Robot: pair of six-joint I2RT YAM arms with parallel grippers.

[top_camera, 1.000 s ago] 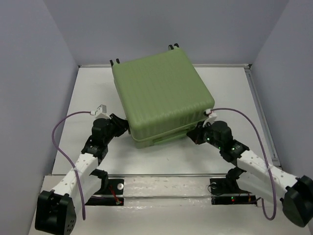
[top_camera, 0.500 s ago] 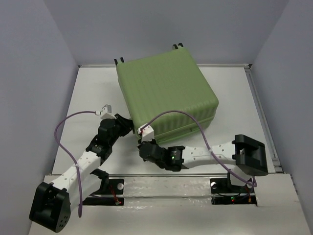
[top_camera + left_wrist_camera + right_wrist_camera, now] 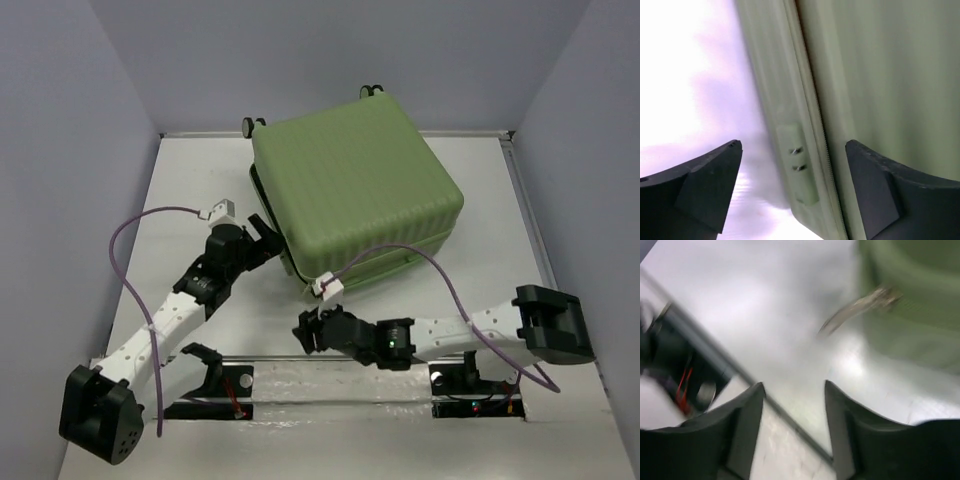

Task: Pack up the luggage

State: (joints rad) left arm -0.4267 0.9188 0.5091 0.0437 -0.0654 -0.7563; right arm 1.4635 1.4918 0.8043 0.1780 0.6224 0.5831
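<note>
Plain grey-lavender walls (image 3: pixel 60 150) on three sides; glossy white table (image 3: pixel 190 180); metal rail (image 3: pixel 280 380) along near edge.

desk (image 3: pixel 190 180): white, glossy | walls (image 3: pixel 60 150): grey, three sides | metal strip (image 3: pixel 290 385): along near desk edge

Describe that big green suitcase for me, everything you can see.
The suitcase is a large, light-green, plastic-looking hard shell with a ribbed top. It lies flat and closed on the white table, turned askew, small dark wheels at its far edge. A zipper seam runs along its side, beside a small plate with two screws; a blurred metal pull hangs off it. The open left hand sits at its left side; contact is unclear. The right hand is apart from it.
</note>
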